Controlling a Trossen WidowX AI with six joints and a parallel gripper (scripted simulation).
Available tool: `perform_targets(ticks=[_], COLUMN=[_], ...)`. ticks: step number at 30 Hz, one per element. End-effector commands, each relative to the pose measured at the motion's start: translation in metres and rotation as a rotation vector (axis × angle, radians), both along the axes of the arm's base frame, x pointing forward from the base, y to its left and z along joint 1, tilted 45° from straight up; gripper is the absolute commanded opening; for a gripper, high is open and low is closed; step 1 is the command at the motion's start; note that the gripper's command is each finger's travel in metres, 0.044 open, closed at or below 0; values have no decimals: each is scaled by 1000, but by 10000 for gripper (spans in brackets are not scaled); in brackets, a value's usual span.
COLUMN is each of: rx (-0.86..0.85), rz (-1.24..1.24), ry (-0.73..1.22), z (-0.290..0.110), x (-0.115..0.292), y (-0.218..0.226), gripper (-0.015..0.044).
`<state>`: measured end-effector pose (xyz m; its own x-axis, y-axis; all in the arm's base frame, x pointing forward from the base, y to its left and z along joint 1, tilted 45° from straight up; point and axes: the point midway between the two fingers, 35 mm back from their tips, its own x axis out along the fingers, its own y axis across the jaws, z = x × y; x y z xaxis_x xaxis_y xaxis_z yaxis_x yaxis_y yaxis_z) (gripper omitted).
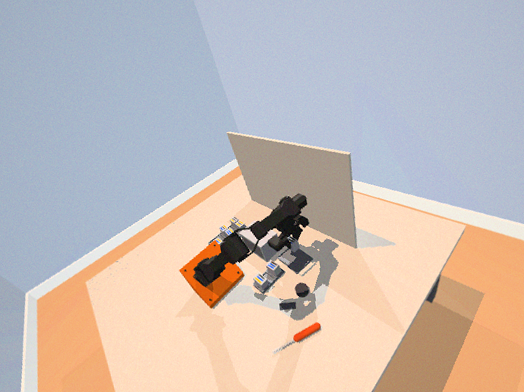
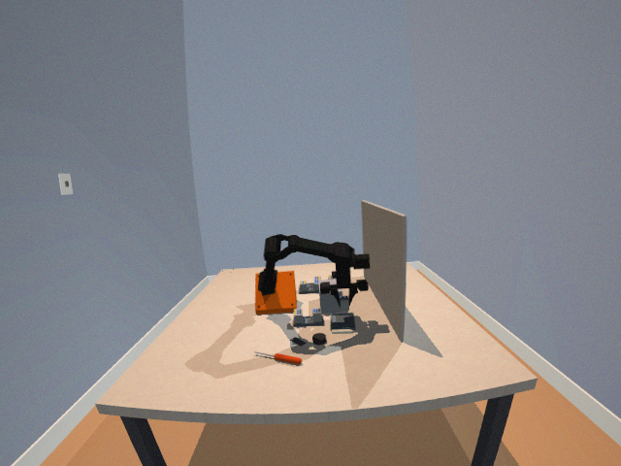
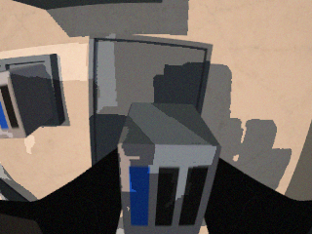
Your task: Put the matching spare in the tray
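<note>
I had my gripper (image 3: 161,152) clenched on the spare (image 3: 167,175), a small grey block whose near face carried one blue bar and two black ones. My two dark fingers pressed its left and right flanks, and the block hung in the air between them, clear of the table (image 3: 260,39).

Directly beneath and just ahead of the block lay the tray (image 3: 103,78), a shallow grey square with a thin raised rim. The block's shadow fell inside that rim, so I judged I was over the tray and the lowering and letting go were what remained. Off to my left another spare (image 3: 29,94) sat on the table, its blue marking half out of view. In the exterior view I hung close to the upright board (image 2: 383,260), with the mounted unit (image 2: 331,301) just behind me towards my orange base plate (image 2: 285,301).

The block looked rigid and boxy, with flat parallel sides, so a squeeze across the flanks suited it; I expected no give or crushing. It seemed light for its size, yet its smooth faces might slip if I tilted. Holding near its upper half kept the coded face readable and left the bottom free to seat flat on the tray floor. The risk I saw was setting it down on the rim, where it could tip.
</note>
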<state>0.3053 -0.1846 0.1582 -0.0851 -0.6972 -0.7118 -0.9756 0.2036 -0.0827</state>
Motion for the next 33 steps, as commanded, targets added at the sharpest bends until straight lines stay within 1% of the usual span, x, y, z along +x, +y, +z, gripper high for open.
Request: perform_targets(ticks=[1, 33], rx=[5, -1], rz=[3, 3], ry=[6, 7], z=[-4, -21], x=[-2, -8], y=[-2, -20], gripper=[0, 0])
